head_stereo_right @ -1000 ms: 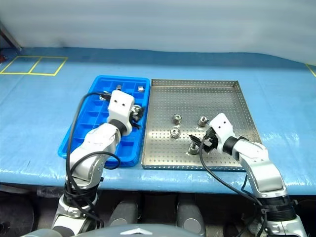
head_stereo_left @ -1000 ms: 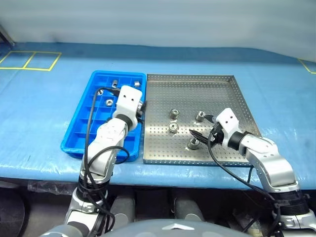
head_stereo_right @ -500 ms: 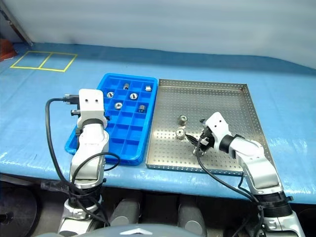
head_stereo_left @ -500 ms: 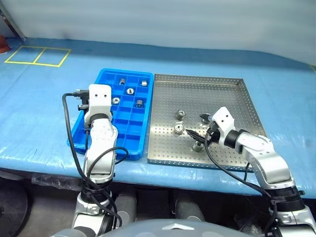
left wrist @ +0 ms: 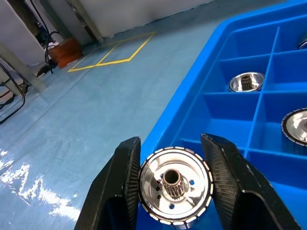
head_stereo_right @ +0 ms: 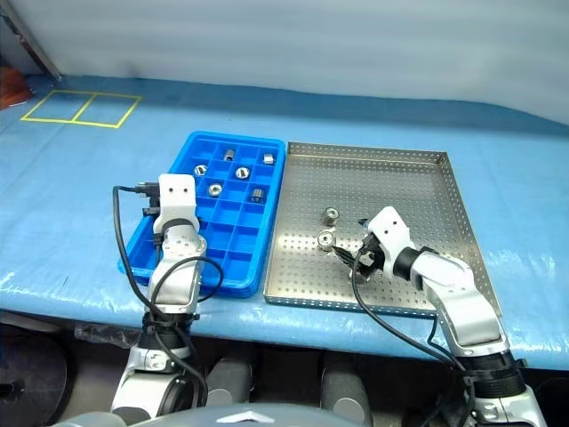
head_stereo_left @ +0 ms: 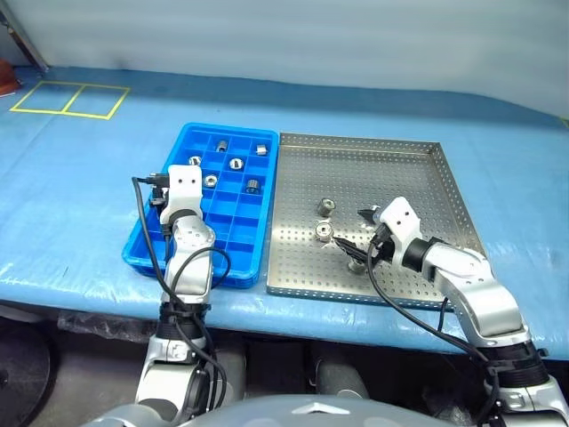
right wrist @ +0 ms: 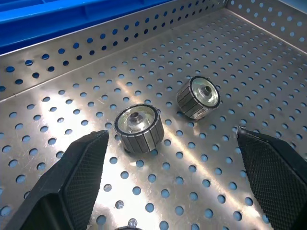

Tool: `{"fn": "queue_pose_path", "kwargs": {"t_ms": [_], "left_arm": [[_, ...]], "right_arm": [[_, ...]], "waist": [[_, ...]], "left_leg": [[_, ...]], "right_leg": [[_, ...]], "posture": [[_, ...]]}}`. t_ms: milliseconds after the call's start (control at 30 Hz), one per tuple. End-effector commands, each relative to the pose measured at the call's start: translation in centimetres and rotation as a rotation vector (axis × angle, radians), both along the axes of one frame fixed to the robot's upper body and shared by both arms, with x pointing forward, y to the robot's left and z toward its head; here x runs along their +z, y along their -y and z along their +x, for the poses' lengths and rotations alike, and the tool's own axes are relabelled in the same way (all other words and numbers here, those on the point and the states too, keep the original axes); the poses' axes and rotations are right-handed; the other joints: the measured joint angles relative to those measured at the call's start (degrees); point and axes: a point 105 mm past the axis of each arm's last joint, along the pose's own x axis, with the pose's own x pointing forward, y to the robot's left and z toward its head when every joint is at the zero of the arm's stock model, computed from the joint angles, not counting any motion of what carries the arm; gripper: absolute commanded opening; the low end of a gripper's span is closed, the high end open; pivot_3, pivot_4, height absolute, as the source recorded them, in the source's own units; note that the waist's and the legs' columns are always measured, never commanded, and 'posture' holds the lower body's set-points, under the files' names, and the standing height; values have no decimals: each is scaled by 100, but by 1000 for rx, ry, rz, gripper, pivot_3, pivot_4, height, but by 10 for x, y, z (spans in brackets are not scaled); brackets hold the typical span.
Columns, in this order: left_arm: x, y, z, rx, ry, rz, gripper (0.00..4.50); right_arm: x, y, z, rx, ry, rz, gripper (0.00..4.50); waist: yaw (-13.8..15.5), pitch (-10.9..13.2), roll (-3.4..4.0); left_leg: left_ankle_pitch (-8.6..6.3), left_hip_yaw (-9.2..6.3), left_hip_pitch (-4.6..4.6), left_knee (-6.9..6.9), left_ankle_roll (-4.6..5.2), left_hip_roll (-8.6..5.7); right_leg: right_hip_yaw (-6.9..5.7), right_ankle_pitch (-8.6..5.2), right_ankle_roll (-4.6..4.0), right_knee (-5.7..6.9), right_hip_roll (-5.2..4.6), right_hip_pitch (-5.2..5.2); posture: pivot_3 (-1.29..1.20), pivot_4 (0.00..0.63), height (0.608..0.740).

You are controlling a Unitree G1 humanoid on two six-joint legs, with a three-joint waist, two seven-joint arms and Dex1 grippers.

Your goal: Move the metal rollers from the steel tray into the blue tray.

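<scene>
Steel roller was clamped in the left hand over the blue tray edge, drop-off probably next, right hand spread above rollers left in the steel tray.

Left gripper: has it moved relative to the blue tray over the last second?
Yes. The left gripper, shut on a metal roller, has swung from the blue tray's steel-tray side to its outer left edge.
</scene>
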Motion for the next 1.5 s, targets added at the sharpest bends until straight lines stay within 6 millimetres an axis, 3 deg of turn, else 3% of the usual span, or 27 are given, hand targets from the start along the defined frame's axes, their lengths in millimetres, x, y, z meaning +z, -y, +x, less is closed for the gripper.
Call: {"fn": "queue_pose_path", "kwargs": {"t_ms": [33,167,300,367,433,467,533,600,767,900,1267,1400,1500], "left_arm": [[8,3,8,-26,38,-7,2430],[12,12,9,-47,45,-13,3566],[47,32,8,-108,229,-14,3566],[76,63,11,-266,361,-73,3566],[85,116,16,-572,344,-185,3566],[83,145,14,-750,289,-241,3566],[64,183,6,-1012,120,-263,3566],[39,202,-2,-1160,-55,-205,3566],[6,209,-9,-1277,-263,-135,3566],[-9,207,-9,-1300,-358,-69,3566],[-23,209,-13,-1322,-438,-91,3566],[-18,211,-17,-1338,-417,-163,3566],[-27,208,-19,-1329,-457,-153,3566]], "right_arm": [[17,4,0,-11,66,-7,4500],[19,4,-1,-17,78,-8,4500],[21,4,0,-24,89,-7,4500],[22,5,-1,-30,92,-8,4500],[23,5,-4,-31,94,-12,4500],[24,6,-6,-30,94,-16,4500],[25,6,-9,-28,92,-20,4500],[26,6,-12,-23,89,-24,4500],[25,12,-23,-28,71,-40,4500],[25,20,-29,-53,68,-56,4500],[25,19,-32,-77,78,-59,4500],[25,18,-30,-77,81,-59,4500],[25,17,-28,-71,82,-58,4500]], "waist": [[-23,0,0],[-55,0,0],[-55,1,-2],[-46,2,-3],[-10,2,-3],[3,1,-2],[-38,1,-1],[-118,0,-1],[-423,0,1],[-465,-2,4],[-509,-2,3],[-507,-2,3],[-504,-2,3]], "left_leg": [[0,0,0,0,0,0],[0,-1,1,0,-1,0],[1,0,0,1,-1,0],[1,0,-1,2,-2,0],[1,-1,-2,3,-2,0],[2,-2,-5,5,-4,-1],[2,3,-9,12,-4,-5],[-2,9,-10,12,0,-8],[-6,6,-1,-2,7,2],[-5,4,3,0,7,5],[-6,6,0,3,7,1],[-6,6,1,4,7,1],[-6,6,1,4,7,1]], "right_leg": [[0,1,1,0,0,0],[0,1,2,1,0,0],[0,2,4,0,0,0],[0,2,4,0,0,0],[0,2,4,0,0,0],[-1,2,4,1,0,0],[1,2,5,-5,-4,1],[6,3,6,-12,-9,2],[7,-6,-2,5,3,-10],[5,-9,-6,12,6,-8],[8,-6,-1,4,0,-6],[9,-6,-1,5,0,-4],[8,-6,-1,5,0,-4]], "posture": [[149,150,740],[149,150,740],[134,150,740],[123,150,740],[115,150,740],[105,150,740],[83,150,740],[64,150,740],[23,150,740],[-2,150,740],[-17,150,740],[-11,150,740],[-6,150,740]]}}
